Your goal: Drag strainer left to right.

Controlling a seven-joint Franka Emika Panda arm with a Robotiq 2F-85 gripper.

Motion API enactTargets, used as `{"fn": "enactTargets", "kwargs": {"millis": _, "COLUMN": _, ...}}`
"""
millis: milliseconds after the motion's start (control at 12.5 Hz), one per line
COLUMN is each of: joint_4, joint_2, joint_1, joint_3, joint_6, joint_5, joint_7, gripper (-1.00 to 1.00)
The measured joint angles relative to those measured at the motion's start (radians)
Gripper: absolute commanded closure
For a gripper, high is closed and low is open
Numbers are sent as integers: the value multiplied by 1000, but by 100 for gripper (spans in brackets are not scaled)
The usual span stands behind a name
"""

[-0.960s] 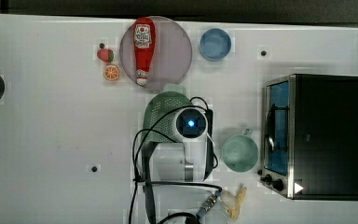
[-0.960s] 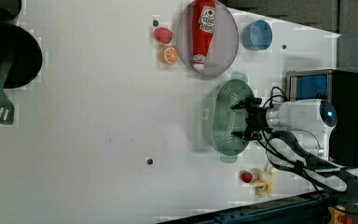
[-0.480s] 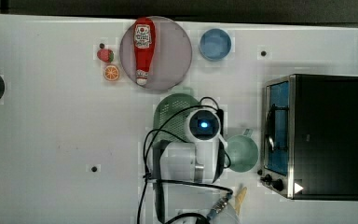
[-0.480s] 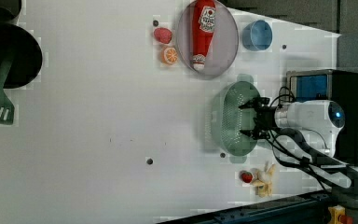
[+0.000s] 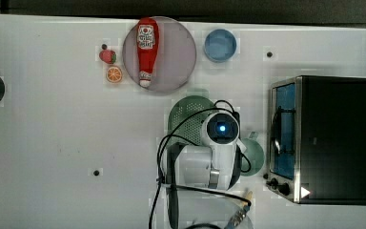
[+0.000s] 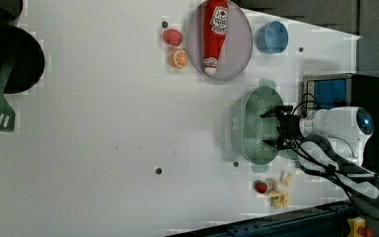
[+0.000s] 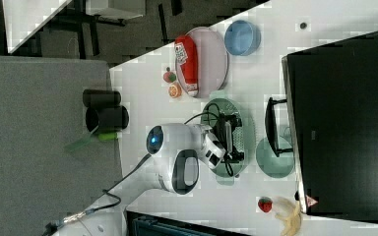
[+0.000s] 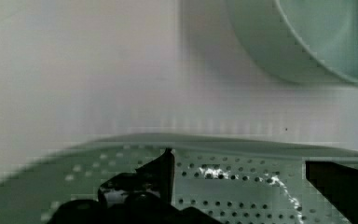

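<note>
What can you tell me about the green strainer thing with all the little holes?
The strainer is a pale mint-green oblong bowl with rounded ends, looking like plastic, dotted all over with small holes, with a small tab handle at each end. It sits upright on the white table, just below the grey plate in the left view. The open gripper reaches down inside it. A round green mug stands close beside it.

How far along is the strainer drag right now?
Done: the strainer sits near the mug and oven, near the top view's middle. In hand: the open hand is inside the strainer bowl. Left: little more than lifting the hand out, probably.
</note>
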State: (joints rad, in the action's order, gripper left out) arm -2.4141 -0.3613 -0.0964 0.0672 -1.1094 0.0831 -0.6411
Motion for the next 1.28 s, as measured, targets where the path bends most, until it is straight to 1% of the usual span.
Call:
{"fn": "enactTargets", "kwargs": {"millis": 160, "joint_4": 8, "joint_2": 58, "joint_1": -6, "joint_3": -21, "joint_6": 46, "joint_5": 10, "joint_7": 101, "gripper": -100}}
{"fn": "enactTargets", "kwargs": {"millis": 320, "joint_4": 12, "joint_2": 167, "joint_1": -8, "joint_3": -66, "joint_6": 201, "joint_5": 10, "joint_7": 215, "gripper": -100}}
{"fn": "enactTargets", "kwargs": {"millis": 400, "joint_4": 37, "joint_2": 219, "joint_1": 12, "joint_3": -66, "joint_6": 298, "joint_5": 6, "joint_7": 279, "gripper": -100}}
{"fn": "enactTargets", "kwargs": {"millis": 560, "joint_4": 125, "joint_2": 315, "joint_1": 34, "joint_3": -74, "joint_6": 500, "joint_5": -23, "joint_7": 365, "gripper": -100}}
{"fn": "enactTargets", "kwargs": {"millis": 640, "joint_4": 164, "joint_2": 372, "joint_1": 43, "joint_3": -73, "joint_6": 568, "joint_5": -33, "joint_7": 384, "gripper": -100}}
{"fn": "enactTargets", "kwargs": {"millis": 720, "joint_4": 201, "joint_2": 438, "joint_1": 43, "joint_3": -73, "joint_6": 657, "joint_5": -38, "joint_7": 400, "gripper": -100}}
{"fn": "enactTargets", "kwargs": {"millis": 800, "joint_4": 246, "joint_2": 499, "joint_1": 34, "joint_3": -73, "joint_6": 765, "joint_5": -56, "joint_7": 419, "gripper": -100}}
{"fn": "enactTargets", "kwargs": {"millis": 880, "joint_4": 295, "joint_2": 546, "joint_1": 18, "joint_3": -74, "joint_6": 849, "joint_5": -108, "joint_7": 440, "gripper": -100}}
{"fn": "enactTargets", "kwargs": {"millis": 960, "joint_4": 340, "joint_2": 588, "joint_1": 8, "joint_3": -77, "joint_6": 894, "joint_5": -124, "joint_7": 455, "gripper": -100}}
{"fn": "enactTargets", "kwargs": {"millis": 1120, "joint_4": 457, "joint_2": 641, "joint_1": 7, "joint_3": -79, "joint_6": 1029, "joint_5": -107, "joint_7": 526, "gripper": -100}}
{"fn": "enactTargets", "kwargs": {"millis": 1200, "joint_4": 483, "joint_2": 671, "joint_1": 13, "joint_3": -80, "joint_6": 1071, "joint_5": -73, "joint_7": 544, "gripper": -100}}
{"fn": "enactTargets", "kwargs": {"millis": 1280, "joint_4": 501, "joint_2": 693, "joint_1": 18, "joint_3": -79, "joint_6": 1104, "joint_5": -69, "joint_7": 546, "gripper": -100}}
